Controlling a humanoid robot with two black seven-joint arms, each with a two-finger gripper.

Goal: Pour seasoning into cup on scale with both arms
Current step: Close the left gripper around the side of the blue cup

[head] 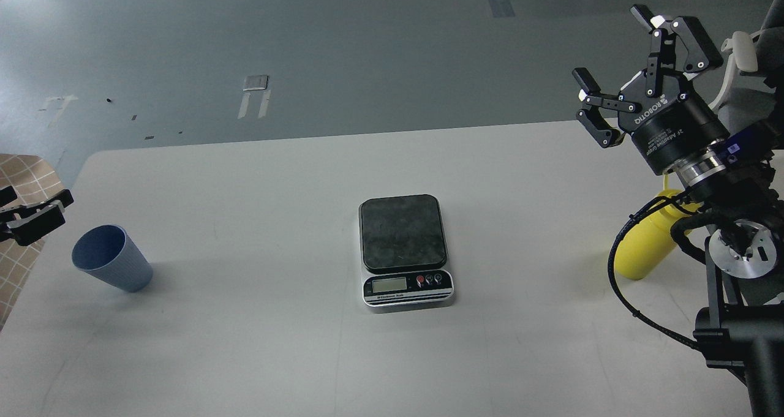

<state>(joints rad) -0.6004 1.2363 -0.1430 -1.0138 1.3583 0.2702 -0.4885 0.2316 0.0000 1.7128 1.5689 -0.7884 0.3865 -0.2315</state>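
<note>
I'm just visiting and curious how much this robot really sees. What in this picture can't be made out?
- Tall yellow plastic bottle, head view: its top and nozzle are hidden behind the right arm and its cables.
- Left end effector, head view: cut off by the left edge, so whether it is open is unclear.
- Small flat kitchen scale, head view: its display and button markings are too small to read.
- Ribbed blue-grey tumbler, head view: its inside bottom is not visible.
</note>
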